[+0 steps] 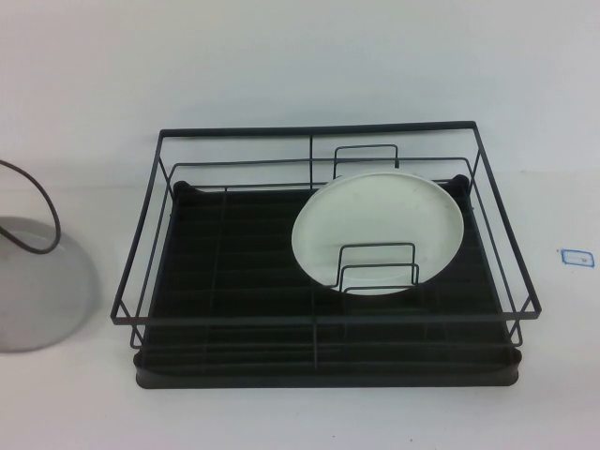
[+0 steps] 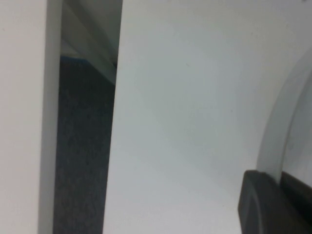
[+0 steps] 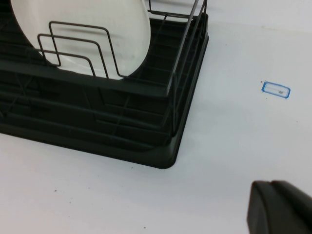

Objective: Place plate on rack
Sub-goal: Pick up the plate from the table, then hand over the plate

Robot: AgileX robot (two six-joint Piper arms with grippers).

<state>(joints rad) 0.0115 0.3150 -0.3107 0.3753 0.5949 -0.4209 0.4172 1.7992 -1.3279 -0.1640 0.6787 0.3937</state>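
Observation:
The pale grey plate [image 1: 37, 286] shows at the far left edge of the high view, left of the rack, with a dark cable [image 1: 45, 220] curving over it. In the left wrist view my left gripper [image 2: 279, 183] is shut on the plate's raised rim [image 2: 275, 146], which runs between its two dark fingers. The black wire rack [image 1: 323, 319] with its ribbed tray base stands mid-table. A cream-white plate [image 1: 375, 220] stands upright among its wire loops on the right side. My right gripper [image 3: 271, 187] is shut and empty, above bare table off the rack's near right corner [image 3: 165, 161].
A small blue-outlined rectangle [image 1: 576, 256] is marked on the white table right of the rack; it also shows in the right wrist view [image 3: 276, 89]. The left wrist view shows a table edge and dark floor [image 2: 83, 146] beyond.

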